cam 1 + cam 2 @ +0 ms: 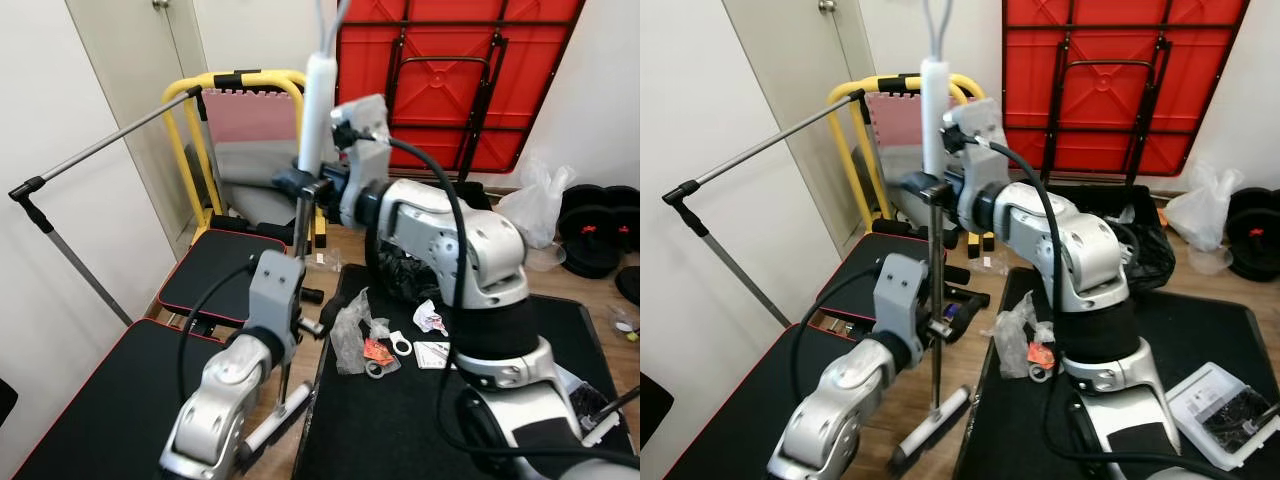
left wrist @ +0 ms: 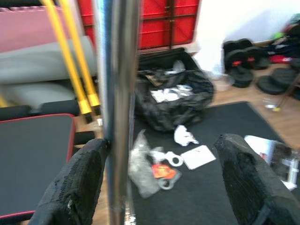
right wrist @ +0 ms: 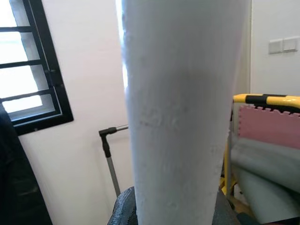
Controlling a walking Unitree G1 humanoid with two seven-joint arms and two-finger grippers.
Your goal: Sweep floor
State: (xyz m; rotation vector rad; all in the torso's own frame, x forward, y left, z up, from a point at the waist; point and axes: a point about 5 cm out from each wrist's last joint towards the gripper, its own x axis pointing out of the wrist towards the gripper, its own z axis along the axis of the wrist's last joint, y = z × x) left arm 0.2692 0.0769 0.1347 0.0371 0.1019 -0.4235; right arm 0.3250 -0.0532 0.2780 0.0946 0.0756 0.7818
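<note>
Upright, the broom (image 1: 933, 290) is held in two places: its white grip (image 1: 933, 110) is clenched by the right gripper (image 1: 930, 188), while the left gripper (image 2: 159, 183), lower, stands released around the shaft. Litter (image 1: 375, 345) lies beyond the left gripper; a stroke toward it seems due.

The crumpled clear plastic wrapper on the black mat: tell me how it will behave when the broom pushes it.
The crumpled clear plastic wrapper looks thin and floppy, so it will probably fold rather than slide cleanly. It seems very light and may ride over the broom head. The black mat looks slightly grippy, so it may snag.
</note>
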